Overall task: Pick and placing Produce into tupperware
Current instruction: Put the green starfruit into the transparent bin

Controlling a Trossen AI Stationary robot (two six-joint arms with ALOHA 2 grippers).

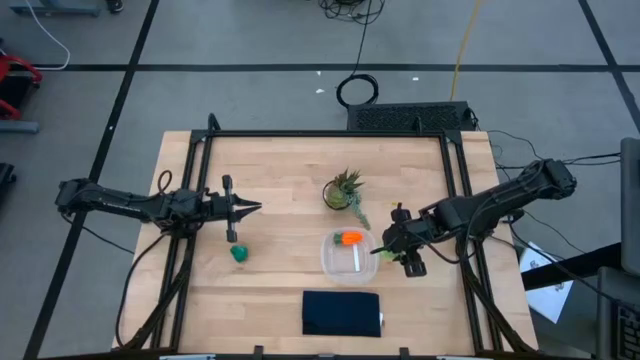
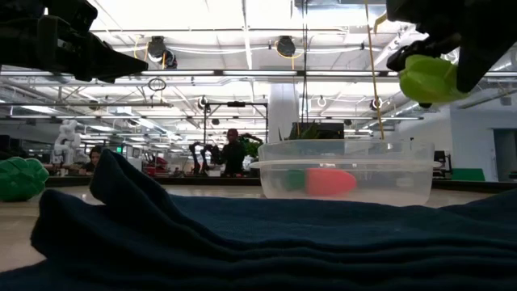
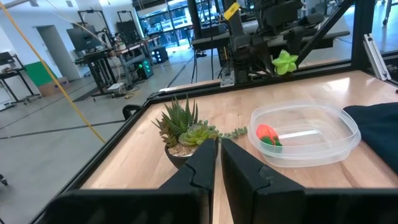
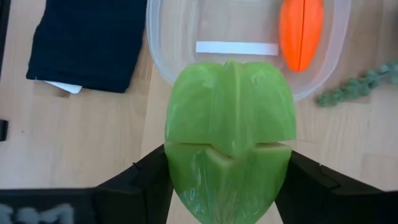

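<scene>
Tupperware (image 1: 347, 256) stands on the wooden table (image 1: 280, 170), in the right half, between the potted plant (image 1: 345, 190) behind it and the dark cloth (image 1: 342, 313) in front of it. It touches neither of them; bare wood shows on both sides. The carrot (image 1: 349, 238) lies inside, close to the far rim, and a white label is on the bottom next to it.

The right gripper (image 1: 392, 252) is in the air just beside the right edge of the tupperware. Its fingers are clamped on the lime-green piece (image 4: 230, 134), which fills the gap between them in the right wrist view. In the low view this piece (image 2: 428, 78) hangs above the level of the rim and a little outside the right wall. Nothing stands between it and the open top of the container.

The left gripper (image 1: 250, 208) hovers over the left half of the table, pointing to the right toward the plant. Its two fingers (image 3: 200, 167) are pressed together and hold nothing. The dark green piece (image 1: 239, 254) lies on the wood near it, toward the front edge, well apart from the tupperware. A wide strip of free table lies between this piece and the container.
</scene>
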